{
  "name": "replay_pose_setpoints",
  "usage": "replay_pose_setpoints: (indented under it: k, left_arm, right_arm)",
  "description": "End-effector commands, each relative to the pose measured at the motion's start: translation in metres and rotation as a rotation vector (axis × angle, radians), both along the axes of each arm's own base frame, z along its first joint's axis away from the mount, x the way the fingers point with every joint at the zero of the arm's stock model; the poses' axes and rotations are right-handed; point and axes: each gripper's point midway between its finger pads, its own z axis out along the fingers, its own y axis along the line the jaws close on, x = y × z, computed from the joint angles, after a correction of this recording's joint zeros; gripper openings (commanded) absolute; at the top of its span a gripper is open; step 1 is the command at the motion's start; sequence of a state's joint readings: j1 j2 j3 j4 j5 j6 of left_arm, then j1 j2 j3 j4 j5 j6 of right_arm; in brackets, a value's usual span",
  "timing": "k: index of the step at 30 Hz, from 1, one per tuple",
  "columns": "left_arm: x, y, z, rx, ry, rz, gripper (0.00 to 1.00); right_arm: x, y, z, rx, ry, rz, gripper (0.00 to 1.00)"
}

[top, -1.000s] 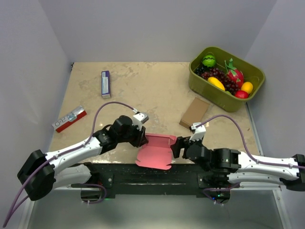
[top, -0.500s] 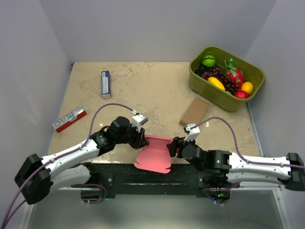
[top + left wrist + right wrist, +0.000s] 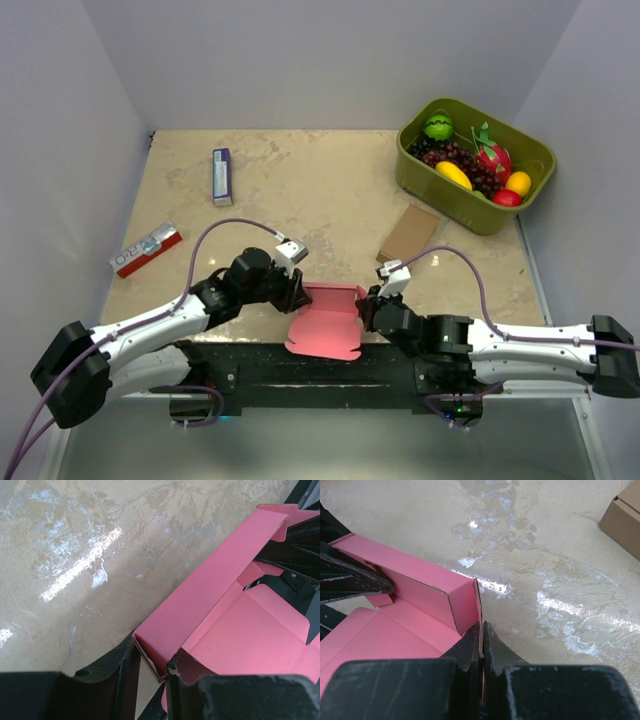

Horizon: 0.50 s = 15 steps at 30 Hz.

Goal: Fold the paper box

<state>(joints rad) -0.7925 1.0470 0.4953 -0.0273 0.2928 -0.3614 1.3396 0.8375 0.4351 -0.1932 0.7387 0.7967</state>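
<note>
Pink paper box (image 3: 326, 320) lay half-formed at near edge of table (image 3: 330, 190), between both arms. Front flap reached over black base plate (image 3: 250, 365). Back wall stood upright, floor panel lay flat.

At wall's left end, left gripper (image 3: 151, 661) clamped on folded corner, one finger each side. At right end, right gripper (image 3: 481, 636) pinched tight on thin side wall, only sliver of pink card between fingers.

Brown cardboard box (image 3: 409, 236) lay well apart, beyond right arm. Green bin (image 3: 450, 200) of toy fruit sat in far right corner.

paper box (image 3: 325, 322) at table's (image 3: 320, 190) near edge
</note>
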Motion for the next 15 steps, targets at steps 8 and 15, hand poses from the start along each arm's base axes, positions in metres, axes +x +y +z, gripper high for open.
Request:
replay_pose_setpoints:
  k: [8, 15]
  left_arm:
    - [0.028, 0.006, 0.004, 0.029, -0.081, 0.122, 0.0]
    - [0.039, 0.024, -0.007, 0.124, -0.103, 0.204, 0.01]
  right_arm:
    - [0.01, -0.008, 0.009, -0.006, -0.031, -0.066, 0.0]
    - [0.015, -0.009, 0.012, -0.053, -0.029, -0.108, 0.0]
